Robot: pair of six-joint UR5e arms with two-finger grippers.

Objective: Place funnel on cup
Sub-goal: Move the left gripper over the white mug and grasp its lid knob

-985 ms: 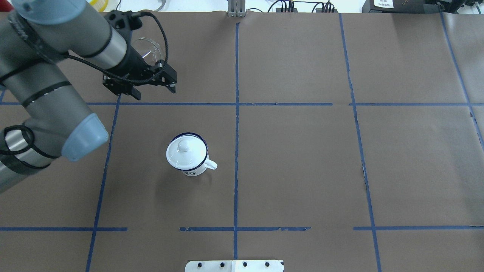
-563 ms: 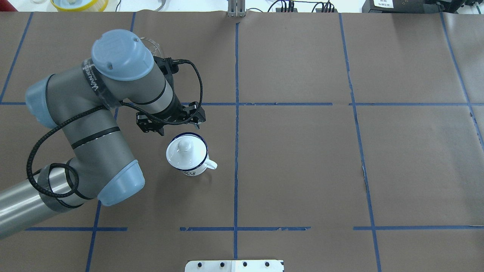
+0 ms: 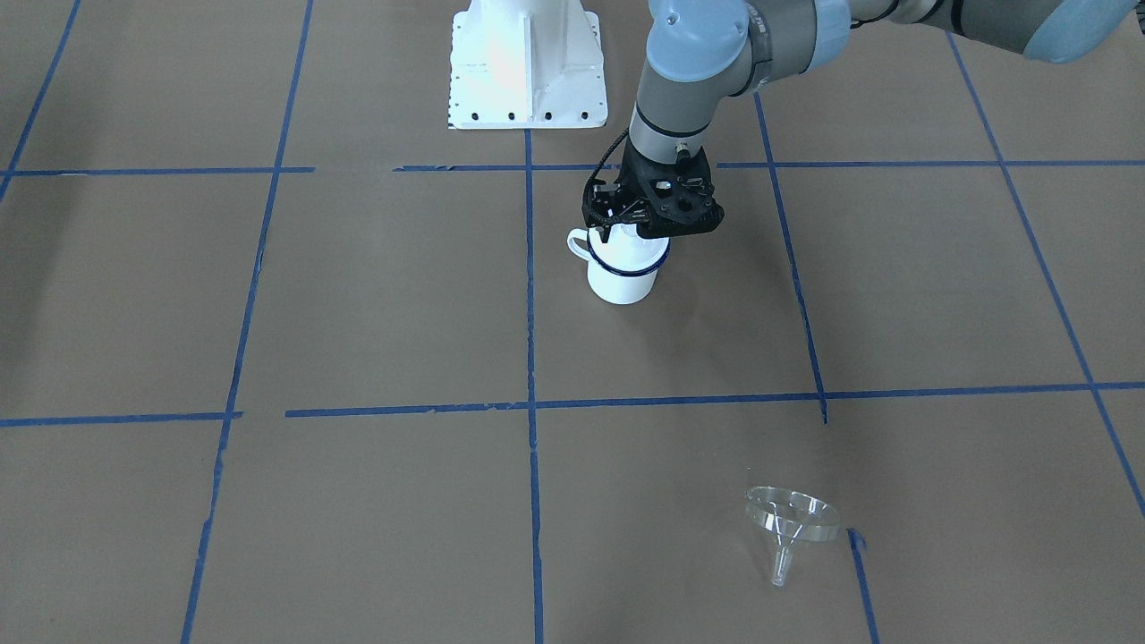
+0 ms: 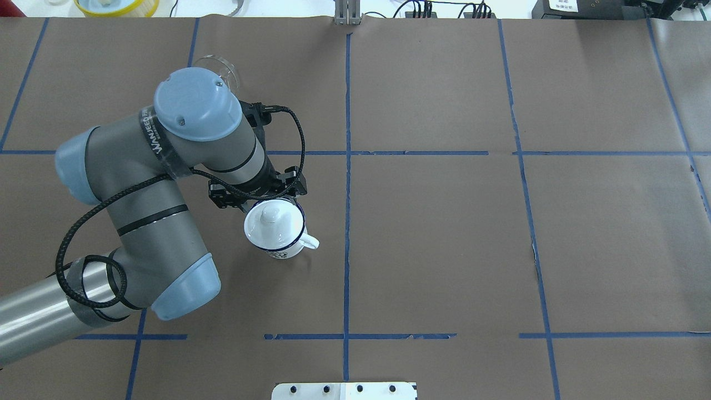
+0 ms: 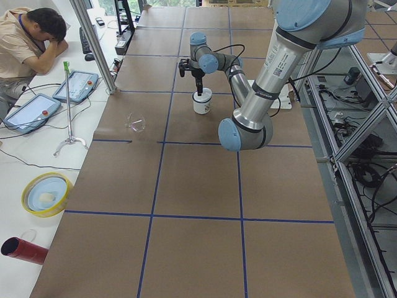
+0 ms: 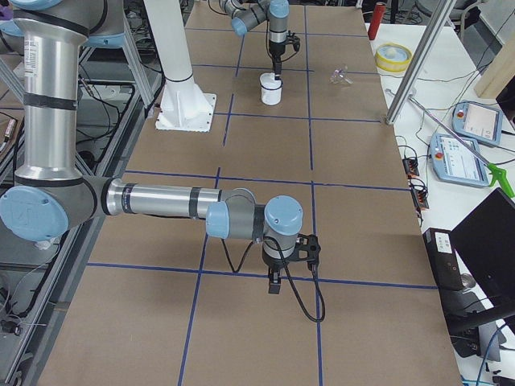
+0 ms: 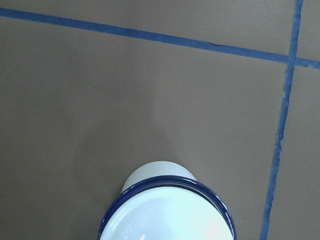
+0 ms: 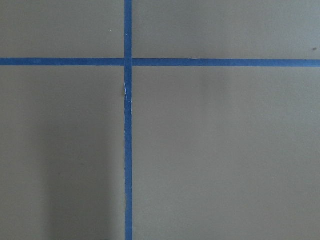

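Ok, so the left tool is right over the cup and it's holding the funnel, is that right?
Not quite. The left tool is over the cup, but it is not holding the funnel. The funnel lies on the table, well apart from the cup. The exterior front-facing view shows this.

brown paper table [image 4: 444, 250] gridded with blue tape [image 4: 346, 278].

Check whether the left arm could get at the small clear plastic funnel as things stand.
Probably yes. The funnel lies alone on open brown paper on the left arm's side, nothing on or beside it; the left gripper, open, hangs above the white blue-rimmed enamel mug, holding nothing.
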